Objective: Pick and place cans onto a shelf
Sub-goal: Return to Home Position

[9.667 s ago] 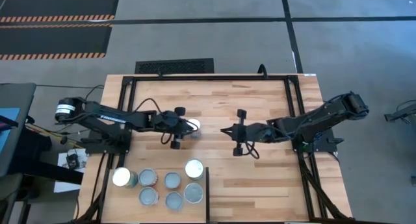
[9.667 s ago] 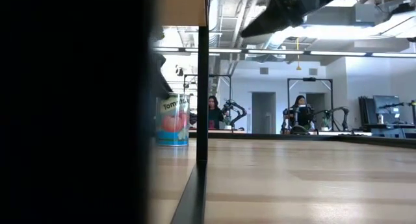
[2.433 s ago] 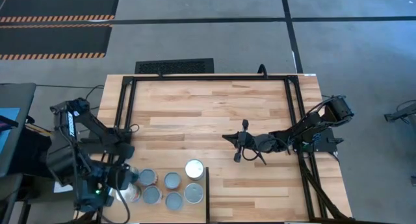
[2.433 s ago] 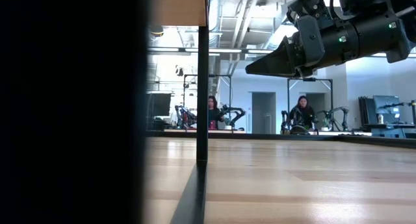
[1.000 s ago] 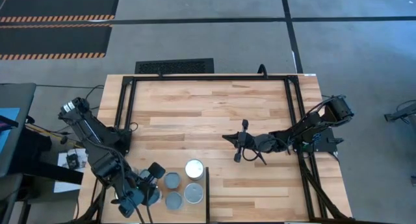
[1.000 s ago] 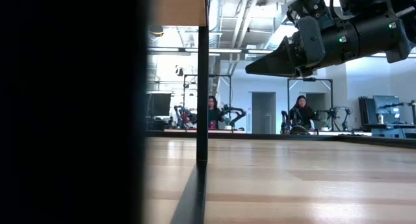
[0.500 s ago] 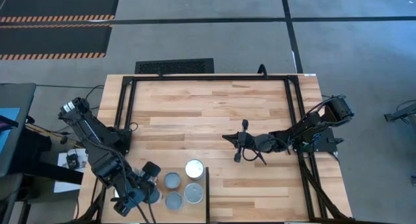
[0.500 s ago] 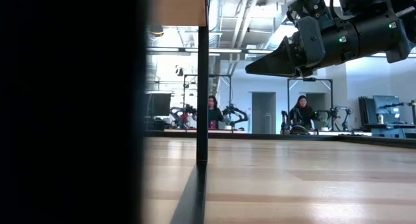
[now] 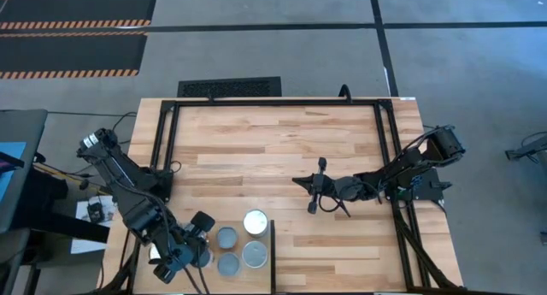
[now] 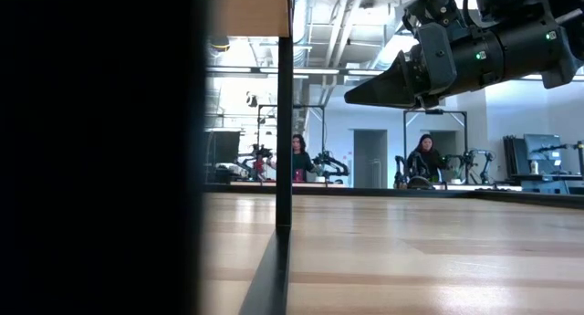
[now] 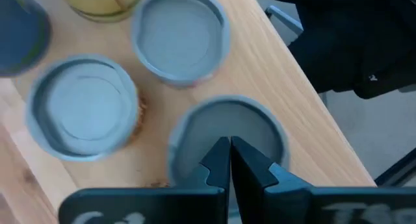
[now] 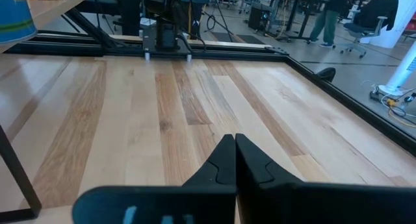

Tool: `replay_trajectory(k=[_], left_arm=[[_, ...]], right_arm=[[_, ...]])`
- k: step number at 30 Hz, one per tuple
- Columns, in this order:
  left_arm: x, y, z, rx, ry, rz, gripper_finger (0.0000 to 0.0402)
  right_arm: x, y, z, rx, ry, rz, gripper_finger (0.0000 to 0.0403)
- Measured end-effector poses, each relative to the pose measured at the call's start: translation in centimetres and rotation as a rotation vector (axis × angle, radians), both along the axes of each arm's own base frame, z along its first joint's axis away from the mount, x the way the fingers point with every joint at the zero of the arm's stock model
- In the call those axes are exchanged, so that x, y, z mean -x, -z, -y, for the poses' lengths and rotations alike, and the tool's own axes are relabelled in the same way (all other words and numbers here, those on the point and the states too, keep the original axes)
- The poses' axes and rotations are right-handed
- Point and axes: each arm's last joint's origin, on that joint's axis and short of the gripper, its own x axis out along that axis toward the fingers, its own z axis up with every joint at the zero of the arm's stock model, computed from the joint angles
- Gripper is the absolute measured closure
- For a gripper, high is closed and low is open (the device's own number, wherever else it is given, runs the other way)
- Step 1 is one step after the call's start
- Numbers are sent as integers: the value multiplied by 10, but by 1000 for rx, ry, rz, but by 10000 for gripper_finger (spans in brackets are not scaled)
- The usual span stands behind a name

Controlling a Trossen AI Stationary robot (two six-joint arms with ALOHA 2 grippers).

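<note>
Hanging over the shelf (image 9: 256,280) at the near left corner of the surface (image 9: 256,141), the left gripper (image 9: 190,248) covers part of the group of cans (image 9: 226,237). From above, only four round tops show beside it, the outermost two just inside the shelf's thin dark edge (image 9: 272,256). The left wrist view fills in what the arm hides: its fingers (image 11: 218,160) are pressed together directly above one grey can (image 11: 260,130), with two more tops close around it and a yellowish one farther off. Whether the tips touch that top I cannot tell. The shelf's rim runs just past that can, with dark frame beyond. The right gripper (image 9: 299,182) hangs above the mid surface, well apart from the shelf. Its wrist view shows fingers (image 12: 224,159) pressed together over bare planks, a black frame rail along the far edge and a blue-labelled can (image 12: 13,16) at the corner. The low view has that gripper (image 10: 365,91) well above the wood, a dark post (image 10: 284,105) to one side, and two people (image 10: 298,155) seated far behind.
</note>
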Motion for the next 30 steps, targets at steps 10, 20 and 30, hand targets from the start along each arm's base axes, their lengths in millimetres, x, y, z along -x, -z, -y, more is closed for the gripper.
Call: replay_trajectory(k=[10, 20, 30], left_arm=[[-20, -17, -22, 11, 29, 113, 401], [-20, -31, -93, 60, -43, 389, 401], [-16, 9, -163, 64, -294, 668, 401]], right_arm=[[0, 0, 0, 4, -1, -1, 394], [0, 0, 0, 8, -2, -3, 394], [-2, -3, 4, -11, -49, 18, 394]])
